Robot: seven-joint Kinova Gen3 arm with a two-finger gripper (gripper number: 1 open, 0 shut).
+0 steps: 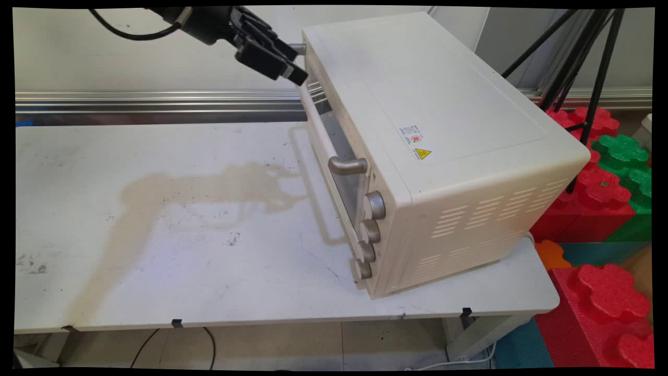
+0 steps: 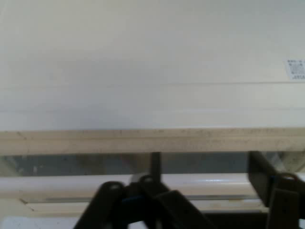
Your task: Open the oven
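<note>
**Gripper at the oven door's top edge**

Nearest the camera lay the stained white table [image 1: 156, 271]. The gripper [image 1: 292, 70] hovered by the toaster oven [image 1: 443, 130] door handle [image 1: 318, 122]; whether it was open or grasped anything cannot be told. Red and green foam blocks [image 1: 610, 193] stood right, a tripod [image 1: 595, 57] behind them.

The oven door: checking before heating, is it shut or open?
Shut, it seems: the oven door lies flush with the oven front; handle bar at the hand.

Claw [image 1: 292, 70] raised high, tilted down
</note>
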